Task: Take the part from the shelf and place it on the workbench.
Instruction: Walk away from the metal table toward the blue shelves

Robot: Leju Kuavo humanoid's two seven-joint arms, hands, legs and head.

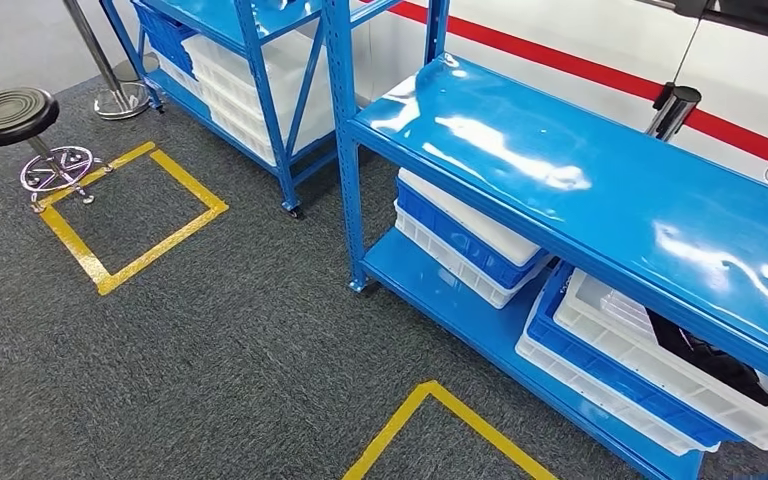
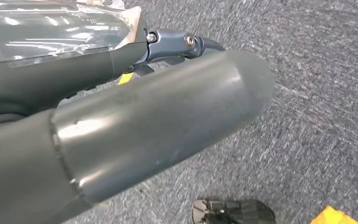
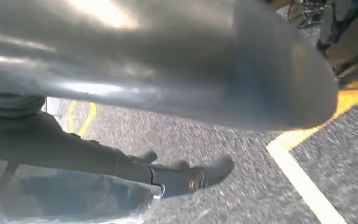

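In the head view a blue steel shelf [image 1: 580,190] stands ahead on the right, its glossy top bare. On its lower level, white and blue crates are stacked; the rightmost white crate [image 1: 660,370] holds a dark part [image 1: 712,362], partly hidden under the shelf top. My left hand [image 2: 135,107] hangs over grey carpet, its thick thumb in front and its dark fingers [image 2: 172,44] stretched out with nothing between them. My right hand [image 3: 168,70] hangs likewise, its fingers [image 3: 186,177] straight and holding nothing.
A second blue shelf [image 1: 250,60] with white crates stands at the back left. A black stool [image 1: 10,115] and a chrome post [image 1: 110,90] stand left of it. Yellow tape squares [image 1: 130,215] mark the grey carpet, with another corner [image 1: 440,420] near me.
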